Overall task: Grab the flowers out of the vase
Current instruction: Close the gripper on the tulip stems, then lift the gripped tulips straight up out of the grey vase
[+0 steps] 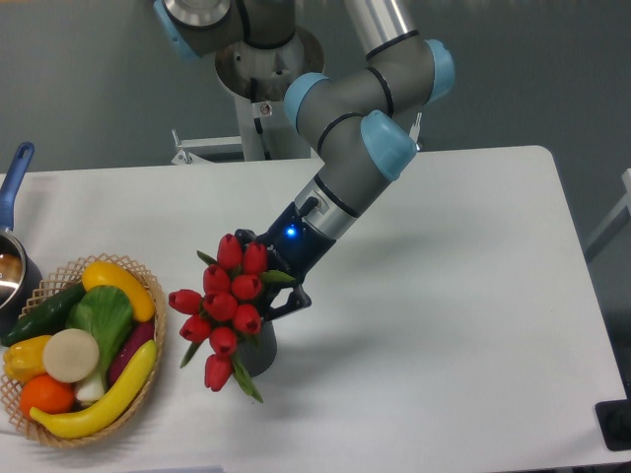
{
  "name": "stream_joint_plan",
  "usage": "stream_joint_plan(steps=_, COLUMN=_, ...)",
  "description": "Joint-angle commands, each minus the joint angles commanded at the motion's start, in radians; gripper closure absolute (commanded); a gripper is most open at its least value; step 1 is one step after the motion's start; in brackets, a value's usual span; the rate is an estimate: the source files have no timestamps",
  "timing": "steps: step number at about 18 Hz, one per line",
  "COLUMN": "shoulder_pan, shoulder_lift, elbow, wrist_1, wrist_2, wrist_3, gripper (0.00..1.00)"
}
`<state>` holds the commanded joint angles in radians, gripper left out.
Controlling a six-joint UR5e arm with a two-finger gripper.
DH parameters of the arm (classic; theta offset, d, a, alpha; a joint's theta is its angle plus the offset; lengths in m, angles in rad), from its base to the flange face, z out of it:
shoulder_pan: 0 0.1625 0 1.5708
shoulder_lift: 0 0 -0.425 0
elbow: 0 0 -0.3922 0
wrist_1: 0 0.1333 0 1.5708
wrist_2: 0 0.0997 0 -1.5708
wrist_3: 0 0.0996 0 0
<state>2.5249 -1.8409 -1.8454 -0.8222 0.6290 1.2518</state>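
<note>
The flowers [223, 305], a bunch of red tulip buds with green leaves, lean toward the camera over the vase [256, 355], a small dark grey cylinder near the table's front. The buds hide most of the vase and all of the stems. My gripper [266, 288] reaches down from the upper right, right behind the bunch and just above the vase. Its dark fingers [281, 304] stand on either side of where the stems run, but the buds hide the gap between them, so open or shut is unclear.
A wicker basket [150, 286] of vegetables and fruit stands to the left of the vase, close to the buds. A blue-handled pot [14, 197] sits at the far left edge. The table's front edge lies just below the vase.
</note>
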Motion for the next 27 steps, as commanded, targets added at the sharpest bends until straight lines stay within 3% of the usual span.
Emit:
stream_joint_plan(steps=9, shoulder_pan=0.024, shoulder_lift=0.077, elbow=-0.005, wrist_1=0.0, wrist_2=-0.043, wrist_3=-0.149, gripper=0.56)
stream_joint_plan(steps=14, shoulder_pan=0.07, shoulder_lift=0.12, elbow=0.011, wrist_1=0.0, wrist_2=-0.156, wrist_3=-0.273, gripper=0.56)
stream_joint_plan(steps=18, shoulder_pan=0.104, shoulder_lift=0.144, elbow=0.02, wrist_1=0.0, wrist_2=-0.181, wrist_3=-0.285, gripper=0.56)
stream_joint_plan(steps=27, shoulder_pan=0.176, shoulder_lift=0.157, elbow=0.08, wrist_1=0.0, wrist_2=-0.281, wrist_3=-0.356, gripper=0.56)
